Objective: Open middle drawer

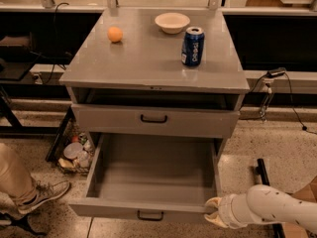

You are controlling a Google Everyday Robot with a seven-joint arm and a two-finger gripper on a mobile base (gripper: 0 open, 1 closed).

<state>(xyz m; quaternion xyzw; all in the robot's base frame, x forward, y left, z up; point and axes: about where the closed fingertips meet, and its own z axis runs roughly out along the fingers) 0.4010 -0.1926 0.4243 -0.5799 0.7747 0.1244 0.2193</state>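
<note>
The middle drawer (114,210) is a wide shallow grey drawer with a low front and a small black loop handle (149,215). It stands pulled far out of the grey cabinet (148,68), and its inside is empty. My gripper (213,213), on a white arm coming in from the lower right, is at the drawer's front right corner, right against the front panel. The taller-fronted top drawer (198,124) above it is out a little, with a dark gap over it. The lowest drawer is hidden under the open one.
On the cabinet top stand a blue can (192,46), a white bowl (172,22) and an orange ball (115,34). A person's leg and shoe (34,196) are at the lower left. A basket of clutter (74,152) sits left of the cabinet. Cables hang at the right.
</note>
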